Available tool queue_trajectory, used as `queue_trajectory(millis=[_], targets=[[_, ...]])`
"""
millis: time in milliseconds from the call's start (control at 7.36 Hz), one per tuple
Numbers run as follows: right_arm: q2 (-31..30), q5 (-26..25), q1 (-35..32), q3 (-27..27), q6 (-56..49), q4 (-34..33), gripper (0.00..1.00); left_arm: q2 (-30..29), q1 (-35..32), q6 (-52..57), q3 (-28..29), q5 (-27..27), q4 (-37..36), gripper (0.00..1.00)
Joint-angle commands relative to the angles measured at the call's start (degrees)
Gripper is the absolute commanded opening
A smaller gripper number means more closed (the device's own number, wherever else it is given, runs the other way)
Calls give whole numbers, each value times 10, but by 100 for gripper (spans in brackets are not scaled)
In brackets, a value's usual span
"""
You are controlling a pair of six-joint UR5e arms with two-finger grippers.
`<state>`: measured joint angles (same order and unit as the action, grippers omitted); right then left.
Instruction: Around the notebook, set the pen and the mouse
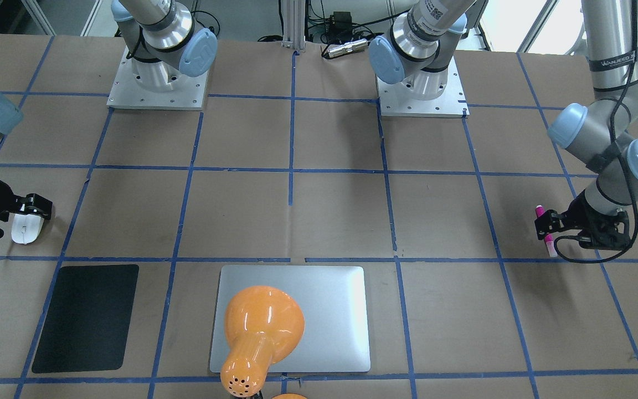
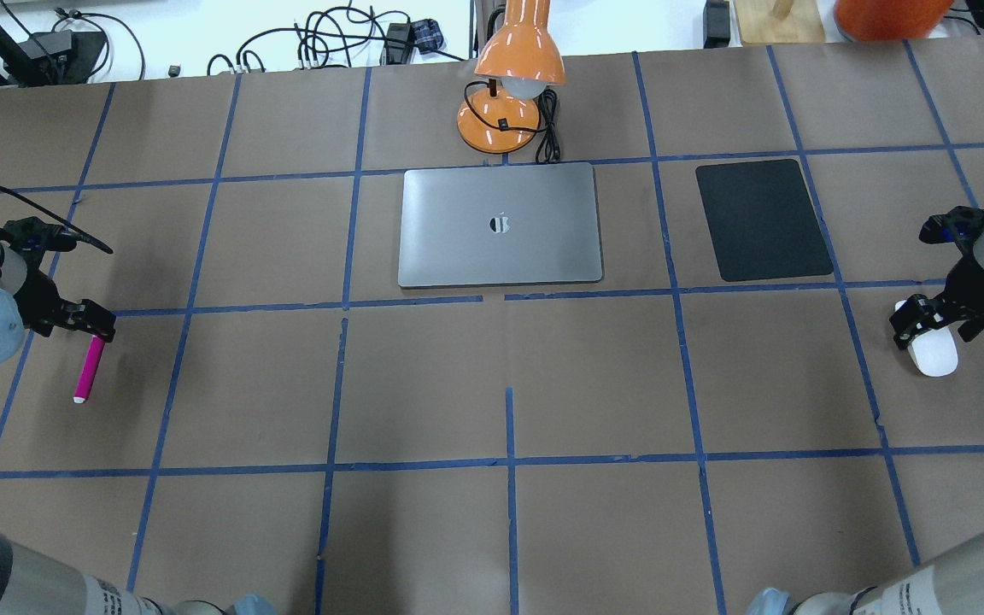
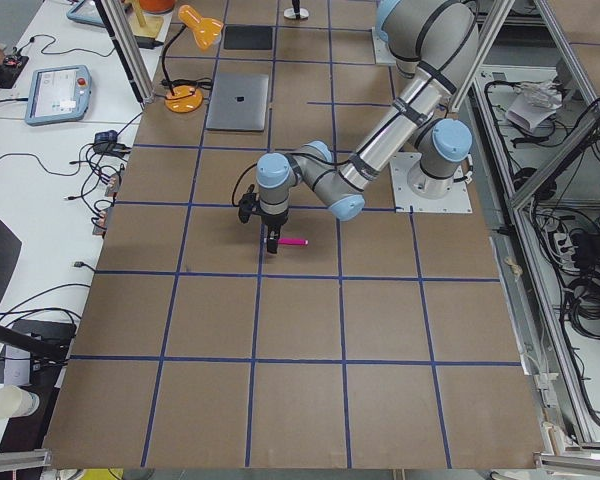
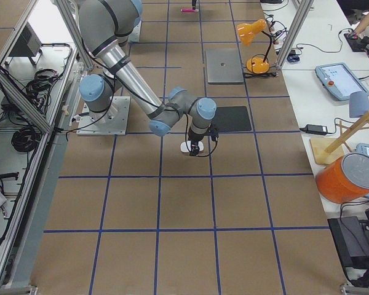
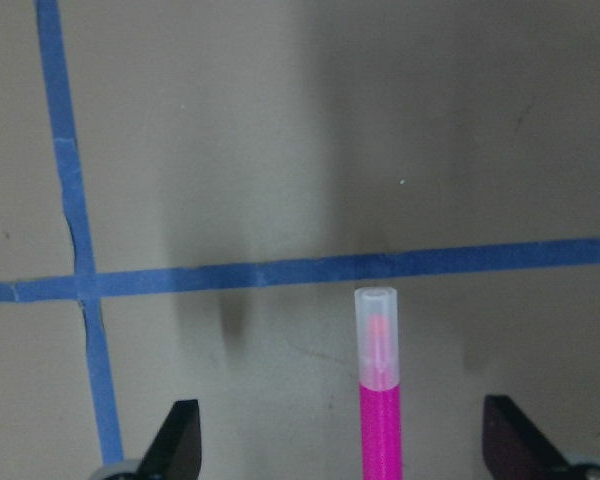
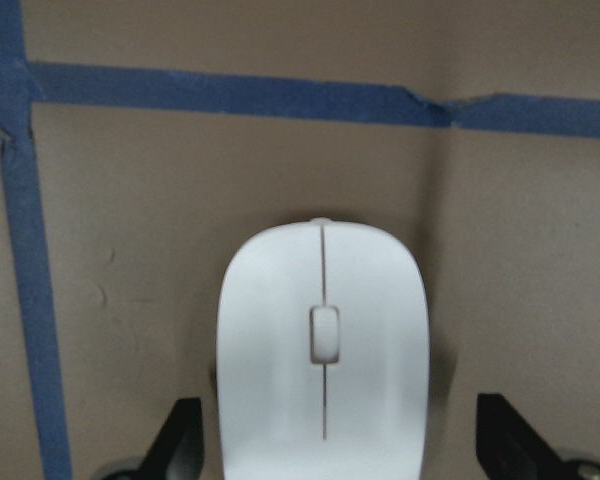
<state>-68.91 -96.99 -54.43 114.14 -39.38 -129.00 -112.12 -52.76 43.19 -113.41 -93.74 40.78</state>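
Observation:
The pink pen (image 2: 88,369) lies on the table at the far left. My left gripper (image 2: 89,320) is lowered over the pen's upper end. In the left wrist view the pen (image 5: 380,410) lies between the wide-apart fingers (image 5: 180,445), so the left gripper (image 5: 345,442) is open. The white mouse (image 2: 936,352) rests at the far right. My right gripper (image 6: 330,442) straddles the mouse (image 6: 323,350), open, with a small gap on each side. The silver notebook (image 2: 458,252) lies flat at the far middle, away from both.
An orange desk lamp (image 2: 509,81) stands just beyond the notebook, and its shade hangs over it in the front view. A black mat (image 2: 761,218) lies to the notebook's right. Blue tape lines grid the brown table (image 2: 509,384).

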Motion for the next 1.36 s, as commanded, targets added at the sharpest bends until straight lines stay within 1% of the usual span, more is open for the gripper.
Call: queue_trajectory(millis=[0,136,272,408,544,680,816,951,1087,1223], targets=[[0,1,-1,-2,-2,1,46,-1,1,18,-5,5,1,100],[0,5,0,-2,-1,1,41,-1,2,16,-6,21,7,100],[-8,13,-1,-4,-1,2,40,0,5,16,1,23,35,100],[-6,12,-1,-22,-1,8,38,0,16,11,-2,25,43,100],[-10,10,-4,-56,1,35,38,-4,18,10,-1,25,46,95],[-12,16,-12,-99,6,91,38,-4,18,8,2,23,48,80],[-11,29,-43,-145,47,135,38,-4,19,8,1,23,48,79],[1,30,-98,-183,94,142,37,-4,19,4,2,23,49,76],[29,30,-158,-210,158,139,37,-4,19,-5,2,23,58,68],[63,36,-199,-233,212,138,37,-4,19,-6,3,23,61,66]])
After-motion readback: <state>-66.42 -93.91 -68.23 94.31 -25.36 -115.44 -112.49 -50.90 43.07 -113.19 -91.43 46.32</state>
